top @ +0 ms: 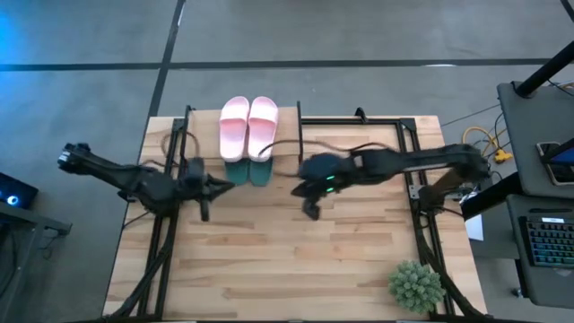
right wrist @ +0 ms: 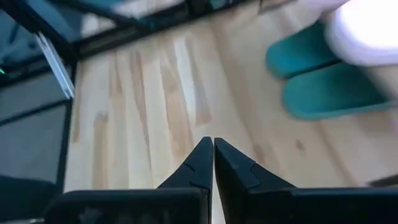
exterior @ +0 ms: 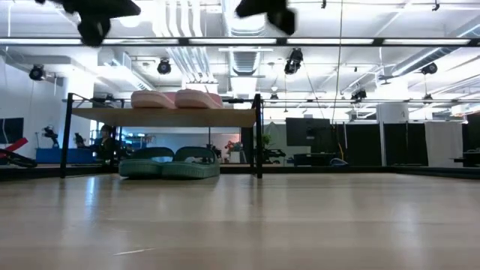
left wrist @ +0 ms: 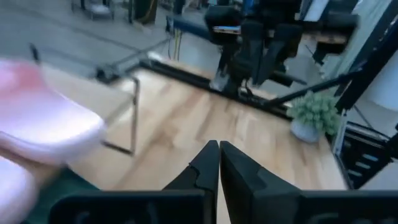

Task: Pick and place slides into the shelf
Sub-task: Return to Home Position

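Topping shelf (exterior: 172, 116): pink slides (top: 248, 126); green slides (exterior: 169, 165) beneath.

Wooden table (top: 314, 260), shelf (exterior: 165, 116) topped by pink slides (top: 248, 126), green slides (exterior: 169, 169) beneath, potted plant (top: 416, 285) at corner

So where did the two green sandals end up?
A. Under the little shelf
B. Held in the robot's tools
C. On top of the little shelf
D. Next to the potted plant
A: in the low view the green slides lie on the table beneath the shelf, while the pink slides sit on its top plank.
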Robot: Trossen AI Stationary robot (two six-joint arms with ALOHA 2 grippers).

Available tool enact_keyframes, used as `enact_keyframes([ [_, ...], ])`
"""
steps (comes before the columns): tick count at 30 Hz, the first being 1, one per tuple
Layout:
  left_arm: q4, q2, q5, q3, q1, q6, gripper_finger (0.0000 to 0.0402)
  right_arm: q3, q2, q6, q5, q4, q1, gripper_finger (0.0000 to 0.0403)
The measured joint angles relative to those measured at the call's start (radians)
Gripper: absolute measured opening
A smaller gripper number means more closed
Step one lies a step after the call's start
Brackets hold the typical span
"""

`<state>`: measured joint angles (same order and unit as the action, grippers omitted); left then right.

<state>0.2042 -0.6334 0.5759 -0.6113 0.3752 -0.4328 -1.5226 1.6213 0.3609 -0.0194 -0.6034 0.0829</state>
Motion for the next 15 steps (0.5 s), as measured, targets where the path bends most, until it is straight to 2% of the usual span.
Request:
enact_keyframes([
  [3,0.143,0.097,0.007,0.002,-0.002,0.033,0.0,0.127,-0.145,0.009,-0.021,0.005,-0.015,0.0009],
  [5,0.226,0.155,0.006,0.04,-0.002,-0.031,0.0,0.259,-0.236,0.061,-0.037,0.024,-0.034,0.0009],
  [8,0.21,0.284,-0.004,0.109,-0.003,-0.084,0.0,0.455,-0.357,0.156,-0.032,0.157,-0.061,0.0009],
  [10,0.147,0.373,-0.058,0.135,-0.002,-0.077,0.0,0.537,-0.438,0.213,-0.033,0.233,-0.07,0.0009],
  [15,0.199,0.53,-0.074,0.144,-0.003,-0.079,0.0,0.644,-0.623,0.267,-0.054,0.168,-0.082,0.0009],
])
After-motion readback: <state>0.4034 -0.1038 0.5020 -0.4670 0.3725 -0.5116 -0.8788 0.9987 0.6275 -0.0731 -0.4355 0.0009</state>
